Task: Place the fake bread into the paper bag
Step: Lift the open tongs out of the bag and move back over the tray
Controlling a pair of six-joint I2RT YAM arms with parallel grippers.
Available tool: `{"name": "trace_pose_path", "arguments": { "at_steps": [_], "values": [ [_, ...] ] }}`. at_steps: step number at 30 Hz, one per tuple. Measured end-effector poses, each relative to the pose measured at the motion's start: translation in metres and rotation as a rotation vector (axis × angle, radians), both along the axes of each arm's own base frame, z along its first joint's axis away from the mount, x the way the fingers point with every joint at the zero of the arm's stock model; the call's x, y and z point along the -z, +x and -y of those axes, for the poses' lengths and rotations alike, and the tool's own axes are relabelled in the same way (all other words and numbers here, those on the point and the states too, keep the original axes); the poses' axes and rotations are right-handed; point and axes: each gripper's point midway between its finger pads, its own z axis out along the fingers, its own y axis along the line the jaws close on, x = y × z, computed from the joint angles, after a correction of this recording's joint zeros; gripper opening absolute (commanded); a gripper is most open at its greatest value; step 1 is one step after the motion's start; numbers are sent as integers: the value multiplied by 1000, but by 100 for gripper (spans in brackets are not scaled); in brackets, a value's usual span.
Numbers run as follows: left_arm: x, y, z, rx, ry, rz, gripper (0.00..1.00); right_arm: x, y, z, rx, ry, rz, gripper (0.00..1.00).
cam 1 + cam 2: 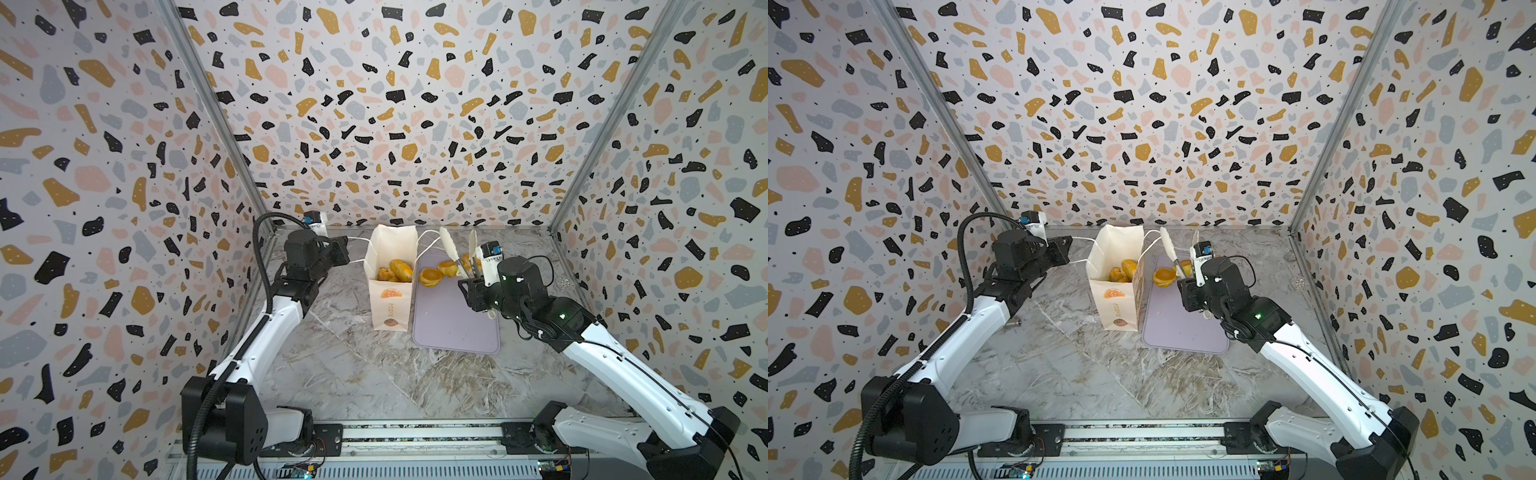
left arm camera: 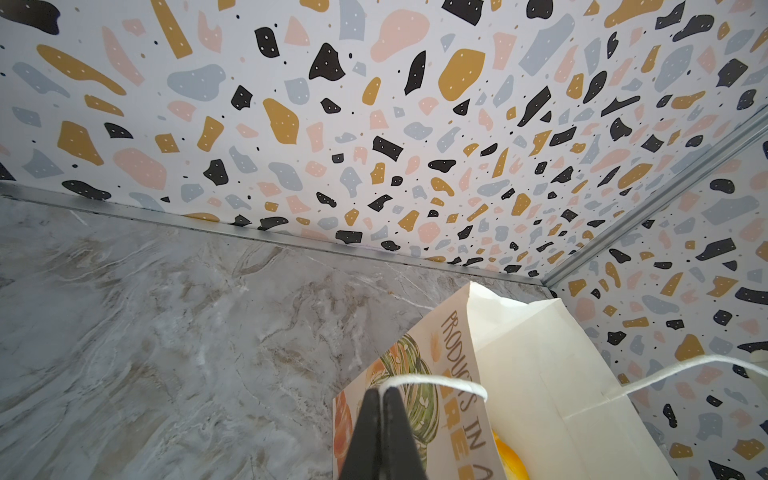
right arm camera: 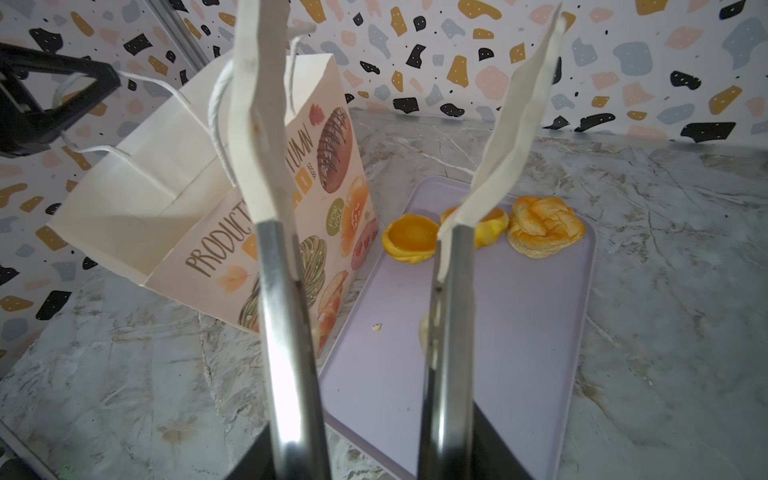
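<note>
On the marble table (image 1: 353, 374), our left gripper (image 2: 381, 394) pinches the handle (image 2: 436, 380) to steady the paper bag (image 1: 390, 307); our right gripper (image 1: 471, 282) clasps empty, spread tongs (image 3: 286, 332).

A white string handle (image 2: 440, 380) of the paper bag (image 2: 540, 374) is pinched by the closed left gripper (image 2: 381, 399). Yellow bread (image 2: 509, 461) is seen inside the bag.

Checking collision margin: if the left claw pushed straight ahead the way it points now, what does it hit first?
The paper bag: the left claw, shut on its string handle, points at the bag's upper side wall. Exact gap unclear.
</note>
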Motion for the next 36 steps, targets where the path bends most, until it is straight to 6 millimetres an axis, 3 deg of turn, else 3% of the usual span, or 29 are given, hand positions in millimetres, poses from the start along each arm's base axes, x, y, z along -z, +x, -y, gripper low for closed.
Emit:
{"name": "trace_pose_path", "arguments": {
  "at_steps": [16,28,36],
  "values": [
    [0,0,0,0,0,0,0,53,5,11,47,-109,-103,52],
    [0,0,0,0,0,0,0,31,7,34,110,-59,-53,53],
    [0,0,0,0,0,0,0,32,10,57,173,-98,-38,54]
  ]
}}
